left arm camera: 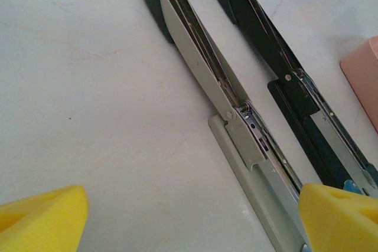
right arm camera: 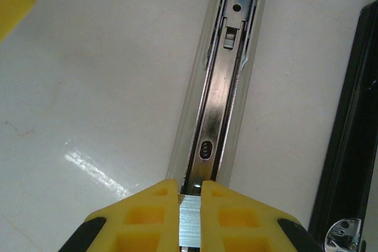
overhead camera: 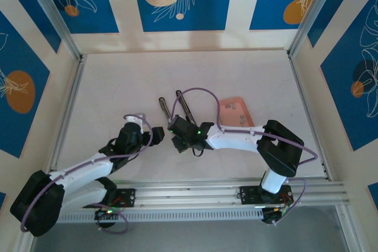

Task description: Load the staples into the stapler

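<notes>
1. The right gripper [right arm camera: 189, 188] is closed, its yellow fingers [right arm camera: 159, 210] pinching a short, bright strip of staples [right arm camera: 189, 219] between them.
2. The strip sits at the near end of the grey stapler [right arm camera: 221, 104], which lies opened out flat. The stapler's metal magazine channel [right arm camera: 215, 116] runs straight away from the fingertips, in line with the strip. I cannot tell whether the strip touches the channel.
3. To the right of the grey stapler lies the black stapler [right arm camera: 348, 134], also opened out. It is roughly parallel to the grey one and apart from it.
4. In the top view, the right gripper is poised at the near ends of the two staplers, around the middle of the white tabletop [overhead camera: 118, 81].
5. The left gripper [left arm camera: 192, 219] stands wide open and holds nothing. One yellow fingertip [left arm camera: 41, 219] is over bare tabletop and the other is over the near part of the grey stapler. From above, it sits near the right gripper, on its left.
6. A salmon-pink tray [overhead camera: 237, 110] lies to the right of the staplers, just beyond the right arm's forearm. The greyish patches in it are too small to make out. Its corner shows at the right edge of the left wrist view, past the black stapler.
</notes>
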